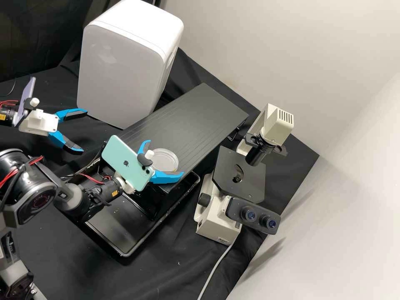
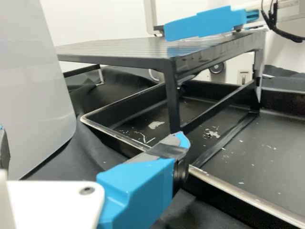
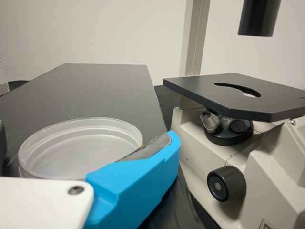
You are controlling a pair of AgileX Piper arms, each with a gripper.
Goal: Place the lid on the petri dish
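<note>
The petri dish (image 1: 166, 161) sits on the raised black platform (image 1: 196, 116), between the spread fingers of the right hand (image 1: 163, 158). The left hand (image 1: 81, 130) hangs open beside the white box (image 1: 125, 62).

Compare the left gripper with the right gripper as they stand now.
The left gripper hangs beside the white box, off the raised platform. The right gripper is over that platform's near end. The left gripper has nothing between its fingers, while the right gripper straddles the petri dish. Both are open, with bright blue fingers on a white body.
</note>
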